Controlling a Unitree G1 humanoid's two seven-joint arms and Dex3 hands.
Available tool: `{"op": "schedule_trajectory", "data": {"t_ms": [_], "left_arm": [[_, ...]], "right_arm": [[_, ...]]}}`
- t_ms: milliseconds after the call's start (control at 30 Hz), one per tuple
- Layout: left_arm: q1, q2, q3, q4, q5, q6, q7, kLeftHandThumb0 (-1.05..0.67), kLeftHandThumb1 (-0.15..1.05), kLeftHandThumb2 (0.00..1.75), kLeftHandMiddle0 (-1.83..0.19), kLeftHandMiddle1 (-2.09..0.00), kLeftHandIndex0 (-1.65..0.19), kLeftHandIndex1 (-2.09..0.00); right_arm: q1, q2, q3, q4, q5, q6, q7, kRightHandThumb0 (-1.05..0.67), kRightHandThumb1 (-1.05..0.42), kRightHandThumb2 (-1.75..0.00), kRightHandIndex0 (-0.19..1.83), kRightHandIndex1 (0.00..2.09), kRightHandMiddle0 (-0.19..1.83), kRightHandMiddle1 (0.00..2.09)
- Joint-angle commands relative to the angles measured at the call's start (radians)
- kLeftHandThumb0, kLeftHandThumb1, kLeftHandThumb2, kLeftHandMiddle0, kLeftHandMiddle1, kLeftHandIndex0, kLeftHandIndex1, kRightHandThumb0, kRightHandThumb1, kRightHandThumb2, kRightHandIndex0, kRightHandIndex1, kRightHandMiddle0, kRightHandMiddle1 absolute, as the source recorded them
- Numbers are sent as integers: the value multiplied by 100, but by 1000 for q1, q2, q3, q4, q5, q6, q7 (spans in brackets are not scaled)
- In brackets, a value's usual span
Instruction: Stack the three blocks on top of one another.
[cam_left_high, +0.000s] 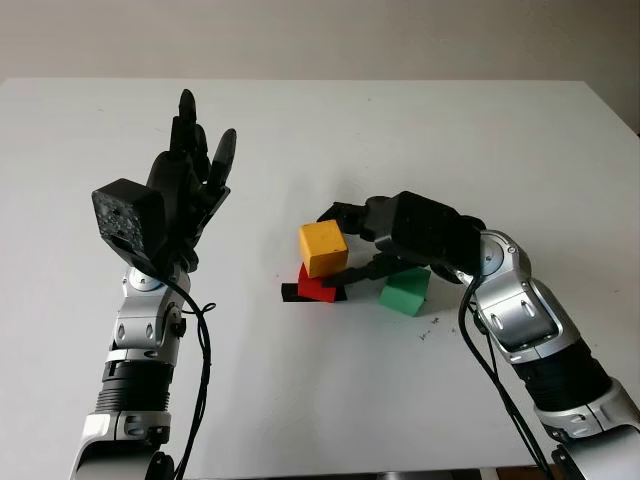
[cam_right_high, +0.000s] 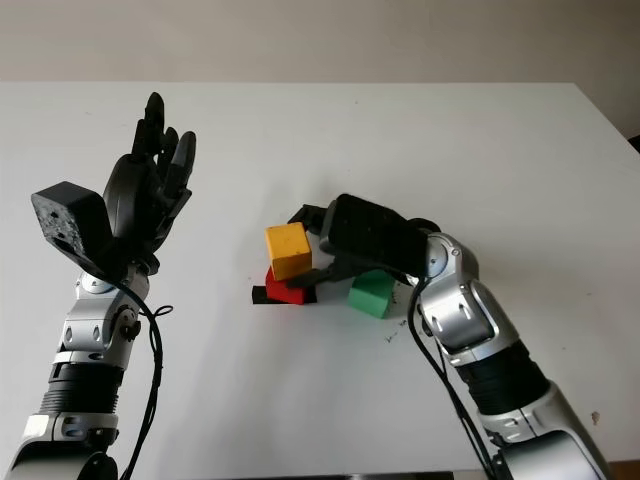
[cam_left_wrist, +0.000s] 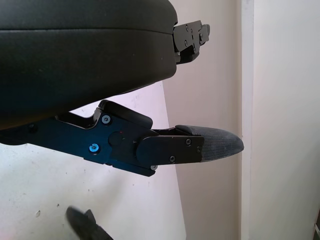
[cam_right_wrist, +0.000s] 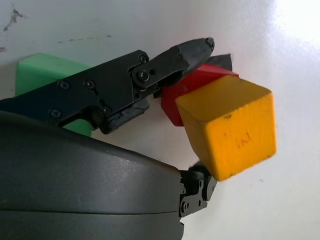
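Our right hand (cam_left_high: 350, 245) has its fingers (cam_right_wrist: 192, 50) curled around the yellow block (cam_left_high: 322, 248), one on each side of it; we cannot tell whether they press on it or stand just off its faces. The yellow block sits on top of the red block (cam_left_high: 318, 288), turned a little so its edges do not line up with the red one below and one corner overhangs. The red block rests on a flat black piece on the white table (cam_left_high: 400, 130), which sticks out past it on the left and right. The green block (cam_left_high: 405, 291) stands on the table just right of the red one, partly under our right palm, which blocks the way to it from above. Our left hand (cam_left_high: 185, 185) is raised, open, well to the left of the blocks. A pale wall (cam_left_high: 300, 35) runs behind the table's far edge.
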Motion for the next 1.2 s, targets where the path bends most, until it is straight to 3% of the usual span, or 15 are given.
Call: {"op": "schedule_trajectory", "data": {"t_ms": [0,300,467,733,1167], "left_arm": [[6,6,-1,-19,2,3,0,-69,105,41,19,-3,19,-5],[7,5,0,-16,-1,2,1,-69,105,41,19,-4,19,-5],[12,8,-2,-23,3,4,-1,-71,105,41,19,-3,19,-5],[20,5,-1,-36,1,9,2,-70,105,41,19,-3,18,-4],[22,6,-1,-49,-1,20,4,-69,105,42,19,-4,18,-5]], "right_arm": [[-5,-15,-10,1,10,-35,8,-76,-86,-5,-14,1,0,18],[6,-61,-62,-62,44,-95,45,-83,-84,-5,-19,0,-12,6],[18,-93,-148,-141,52,-99,1,-86,-88,-7,-19,0,-11,7],[118,-157,-283,-294,26,-86,-77,-70,-89,-5,-18,1,-6,8],[338,-149,-282,-370,-140,-144,-262,-70,-91,-6,-12,6,7,9]]}}
